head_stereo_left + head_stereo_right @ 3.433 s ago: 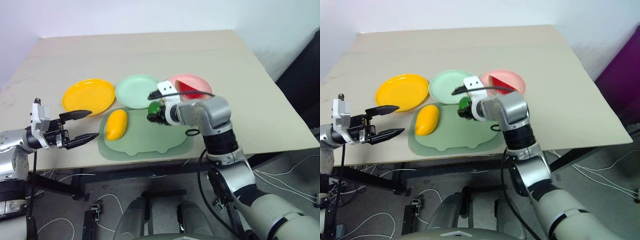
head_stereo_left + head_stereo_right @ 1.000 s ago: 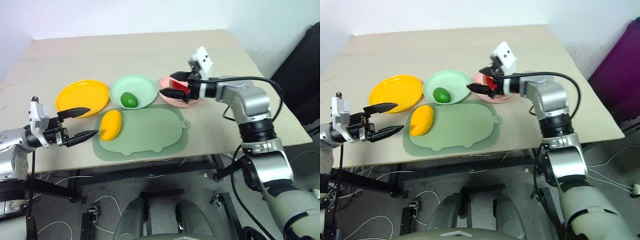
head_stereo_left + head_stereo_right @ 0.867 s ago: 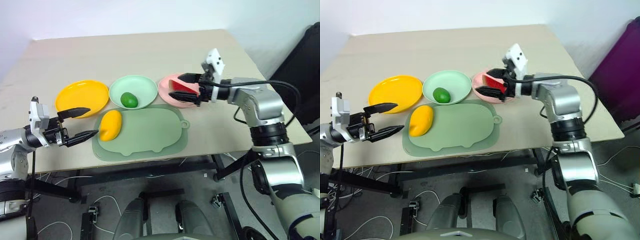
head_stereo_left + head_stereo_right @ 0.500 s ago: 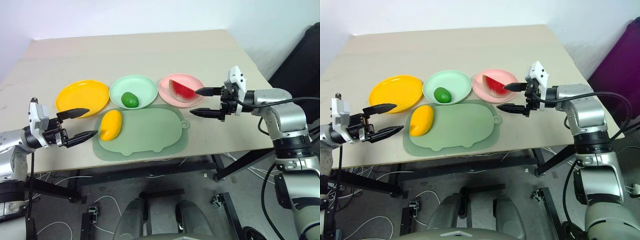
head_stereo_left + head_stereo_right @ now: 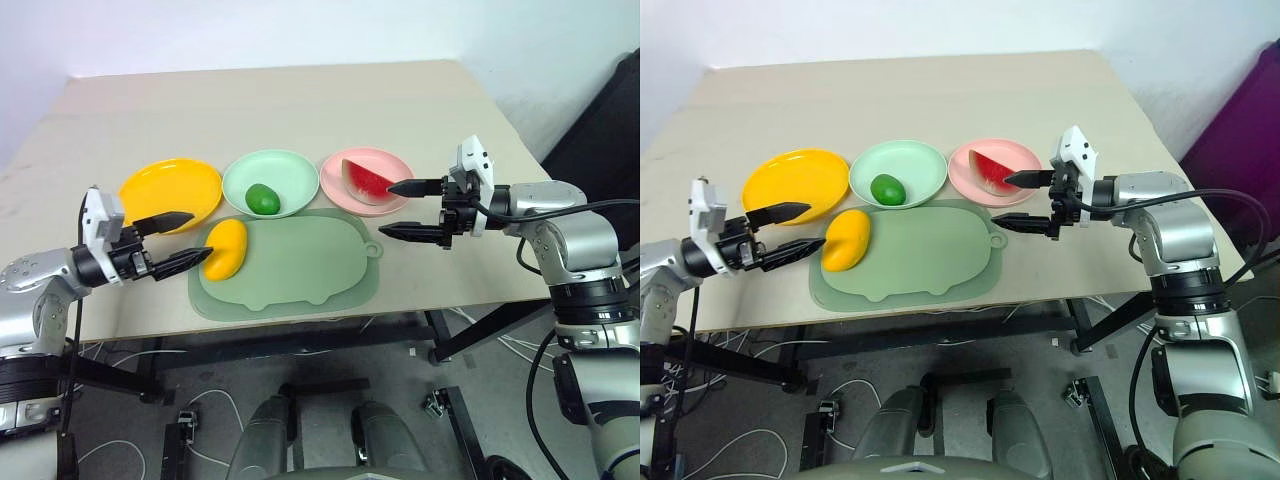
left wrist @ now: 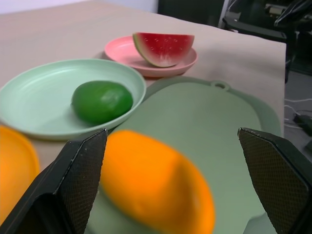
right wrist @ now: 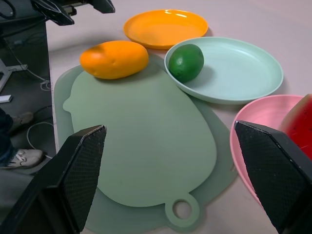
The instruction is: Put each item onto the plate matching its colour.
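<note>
Left pincer moved up to mango, wide; right pincer wide beside mat edge.

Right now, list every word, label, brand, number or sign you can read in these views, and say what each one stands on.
None: no legible text anywhere.
The yellow plate, green plate, pink plate and green mat are plain.
The mango, green fruit and watermelon wedge bear no marks.
The white housings by the left gripper and right gripper show no lettering.
</note>
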You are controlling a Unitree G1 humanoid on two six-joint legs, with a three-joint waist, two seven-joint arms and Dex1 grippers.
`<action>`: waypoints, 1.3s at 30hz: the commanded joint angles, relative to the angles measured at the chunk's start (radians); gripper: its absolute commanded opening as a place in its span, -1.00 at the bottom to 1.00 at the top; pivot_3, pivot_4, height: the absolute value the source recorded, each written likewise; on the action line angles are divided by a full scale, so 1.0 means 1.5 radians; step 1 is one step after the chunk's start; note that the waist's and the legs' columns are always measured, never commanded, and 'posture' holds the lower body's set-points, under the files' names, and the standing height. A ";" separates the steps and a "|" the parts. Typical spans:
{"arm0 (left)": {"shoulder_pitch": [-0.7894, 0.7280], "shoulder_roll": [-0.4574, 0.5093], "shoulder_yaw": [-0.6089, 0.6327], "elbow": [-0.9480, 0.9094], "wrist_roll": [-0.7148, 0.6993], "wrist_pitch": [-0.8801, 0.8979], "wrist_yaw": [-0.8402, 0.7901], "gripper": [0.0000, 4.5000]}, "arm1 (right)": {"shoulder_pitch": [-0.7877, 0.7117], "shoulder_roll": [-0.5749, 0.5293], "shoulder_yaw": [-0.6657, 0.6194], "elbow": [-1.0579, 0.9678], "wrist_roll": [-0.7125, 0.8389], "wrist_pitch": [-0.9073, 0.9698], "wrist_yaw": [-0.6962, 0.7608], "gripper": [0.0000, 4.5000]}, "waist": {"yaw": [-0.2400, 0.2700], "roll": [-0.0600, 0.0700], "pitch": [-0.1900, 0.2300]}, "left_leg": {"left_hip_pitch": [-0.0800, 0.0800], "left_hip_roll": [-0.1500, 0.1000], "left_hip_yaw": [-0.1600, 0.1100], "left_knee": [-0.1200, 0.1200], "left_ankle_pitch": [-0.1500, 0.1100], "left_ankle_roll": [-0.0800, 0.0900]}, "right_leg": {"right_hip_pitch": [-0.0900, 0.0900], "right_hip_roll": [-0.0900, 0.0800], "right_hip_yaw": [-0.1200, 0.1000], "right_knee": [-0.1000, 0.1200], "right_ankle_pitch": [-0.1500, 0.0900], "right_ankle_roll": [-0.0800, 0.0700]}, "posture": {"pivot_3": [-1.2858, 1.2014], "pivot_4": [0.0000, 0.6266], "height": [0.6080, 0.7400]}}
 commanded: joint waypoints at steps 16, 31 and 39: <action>-0.068 -0.067 -0.045 -0.281 -0.017 0.438 0.451 1.00 | 0.014 0.009 -0.010 -0.048 0.028 0.019 -0.040 0.99 | 0.008 0.000 0.000 | 0.000 0.000 0.000 0.002 0.001 0.001 | 0.002 0.001 -0.001 0.000 0.001 0.002 | 0.03 -0.52 0.95; -0.144 -0.155 -0.078 -0.297 0.031 0.612 0.632 1.00 | 0.035 0.011 -0.014 -0.078 0.035 0.046 -0.068 0.99 | 0.024 -0.001 0.000 | 0.000 0.001 0.000 0.010 0.000 0.002 | 0.006 0.003 -0.002 0.000 0.002 0.003 | 0.03 -0.52 0.95; -0.150 -0.176 -0.116 -0.251 0.070 0.584 0.638 1.00 | 0.043 0.012 -0.013 -0.095 0.045 0.056 -0.081 0.99 | 0.023 -0.001 0.000 | 0.000 0.001 0.000 0.009 0.000 0.002 | 0.006 0.002 -0.001 0.000 0.002 0.002 | 0.03 -0.52 0.95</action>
